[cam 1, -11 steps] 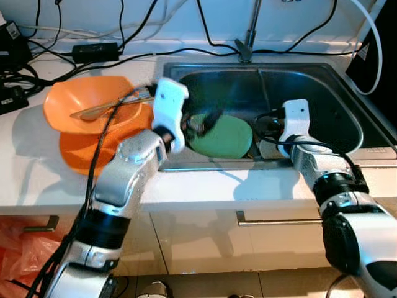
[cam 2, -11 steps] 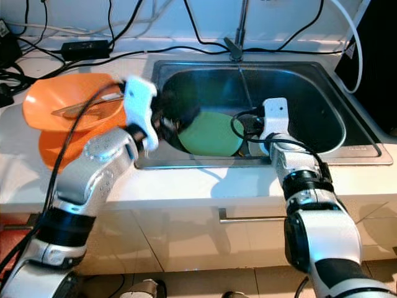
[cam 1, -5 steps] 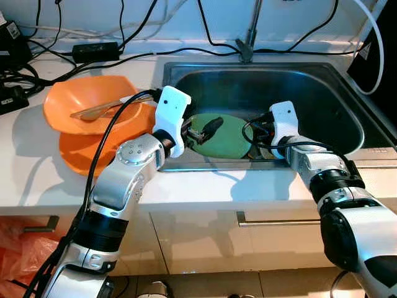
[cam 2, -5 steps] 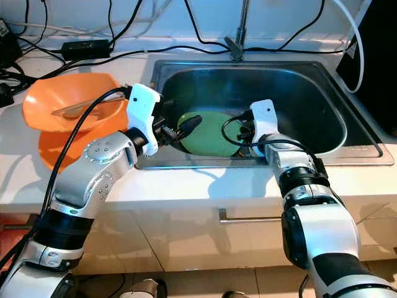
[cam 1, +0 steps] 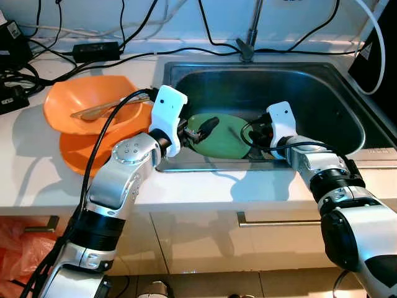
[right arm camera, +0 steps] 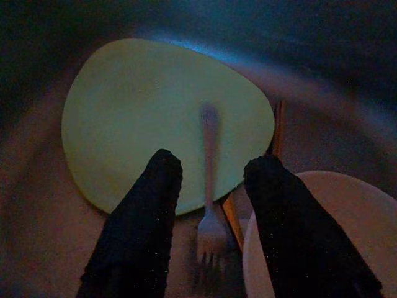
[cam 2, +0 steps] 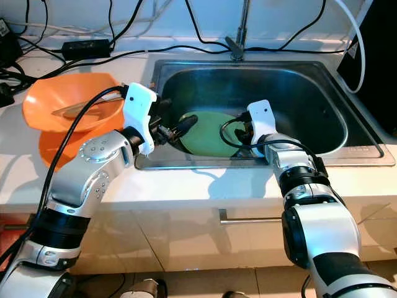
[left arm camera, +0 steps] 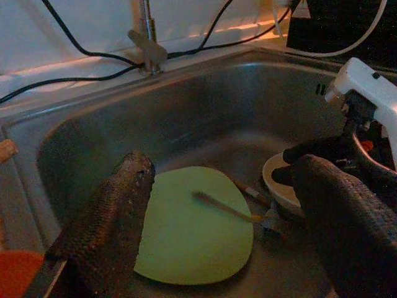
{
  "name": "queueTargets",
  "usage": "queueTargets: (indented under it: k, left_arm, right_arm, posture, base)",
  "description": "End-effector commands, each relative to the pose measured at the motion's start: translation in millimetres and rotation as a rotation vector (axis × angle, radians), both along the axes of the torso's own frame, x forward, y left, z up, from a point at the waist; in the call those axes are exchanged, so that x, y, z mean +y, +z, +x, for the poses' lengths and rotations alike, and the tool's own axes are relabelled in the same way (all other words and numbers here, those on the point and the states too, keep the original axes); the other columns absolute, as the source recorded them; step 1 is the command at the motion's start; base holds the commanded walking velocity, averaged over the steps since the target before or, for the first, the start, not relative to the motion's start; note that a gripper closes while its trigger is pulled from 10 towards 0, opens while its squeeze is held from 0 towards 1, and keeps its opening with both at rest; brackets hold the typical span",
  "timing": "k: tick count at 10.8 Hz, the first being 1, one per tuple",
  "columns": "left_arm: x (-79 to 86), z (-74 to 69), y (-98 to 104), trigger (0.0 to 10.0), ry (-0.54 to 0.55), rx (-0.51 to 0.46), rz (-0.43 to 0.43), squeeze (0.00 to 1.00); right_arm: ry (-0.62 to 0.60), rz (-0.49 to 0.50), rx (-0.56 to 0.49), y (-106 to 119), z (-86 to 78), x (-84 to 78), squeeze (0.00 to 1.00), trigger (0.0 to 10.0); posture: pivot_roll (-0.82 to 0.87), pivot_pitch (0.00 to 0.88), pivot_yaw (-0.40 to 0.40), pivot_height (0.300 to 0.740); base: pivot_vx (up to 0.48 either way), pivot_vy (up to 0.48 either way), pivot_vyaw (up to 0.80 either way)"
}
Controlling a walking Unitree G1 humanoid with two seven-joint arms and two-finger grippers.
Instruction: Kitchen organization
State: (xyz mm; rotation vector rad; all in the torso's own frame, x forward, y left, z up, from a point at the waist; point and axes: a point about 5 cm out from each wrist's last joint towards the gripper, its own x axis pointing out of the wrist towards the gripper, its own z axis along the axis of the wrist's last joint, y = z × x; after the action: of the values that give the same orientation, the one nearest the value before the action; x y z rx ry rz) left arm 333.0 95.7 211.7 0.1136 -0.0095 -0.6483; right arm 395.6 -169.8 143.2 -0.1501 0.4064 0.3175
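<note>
A pale green plate [cam 1: 220,139] lies flat in the steel sink [cam 1: 298,87]. A fork [right arm camera: 211,223] rests with its handle on the plate, beside a white plate [left arm camera: 279,180] and a thin stick. My left gripper [cam 1: 201,128] reaches in over the sink's left rim and is open above the green plate's left edge, with nothing between its fingers [left arm camera: 118,211]. From the front right, my right gripper [right arm camera: 214,162] hangs open just above the fork's handle. Its fingers [right arm camera: 142,217] straddle the handle without touching it.
Two orange bowls [cam 1: 87,102] are stacked on the white counter left of the sink, and a wooden utensil [cam 1: 105,110] lies in the top one. The faucet [cam 1: 251,31] stands behind the sink. Black cables [cam 1: 93,49] and adapters run along the back of the counter.
My right gripper has moved left, from beside the white plate to over the green plate's right part. My left gripper has stayed almost in place at the sink's left rim.
</note>
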Motion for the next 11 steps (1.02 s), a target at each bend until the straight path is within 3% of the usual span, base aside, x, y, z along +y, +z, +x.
queueTargets:
  k: [1,3,6,8,10,11]
  left_arm:
    - [2.0,2.6,0.2,10.0,0.005,0.008,0.021,0.0]
    - [3.5,4.3,3.9,10.0,0.023,-0.021,0.026,0.0]
    - [27.0,17.3,23.8,10.0,0.207,-0.136,0.017,0.0]
    - [55.2,26.3,42.3,10.0,0.363,-0.212,-0.031,0.0]
    - [81.5,31.9,51.7,10.0,0.504,-0.272,-0.016,0.0]
    - [96.0,35.4,50.1,10.0,0.571,-0.249,0.009,0.0]
  right_arm:
    - [0.016,0.0,0.046,-7.8,-3.4,-0.7,1.0,10.0]
    - [-0.022,0.048,-0.02,3.3,0.7,-4.1,1.0,10.0]
    - [-0.1,0.222,-0.239,41.9,9.7,-1.0,1.0,10.0]
    - [-0.049,0.297,-0.356,52.1,-0.5,18.8,1.0,10.0]
    - [-0.05,0.397,-0.434,58.6,-13.8,31.6,1.0,10.0]
    - [-0.096,0.482,-0.43,57.4,-17.1,33.8,0.69,10.0]
  posture:
    - [0.14,0.091,0.016,0.74]
    - [0.14,0.091,0.012,0.74]
    - [0.13,0.089,0.015,0.74]
    - [0.13,0.084,0.021,0.74]
    - [0.13,0.08,0.022,0.74]
    - [0.13,0.081,0.022,0.74]
  base:
    - [0.0,0.0,0.0]
    - [0.0,0.0,0.0]
    - [0.0,0.0,0.0]
    - [0.0,0.0,0.0]
    - [0.0,0.0,0.0]
    - [0.0,0.0,0.0]
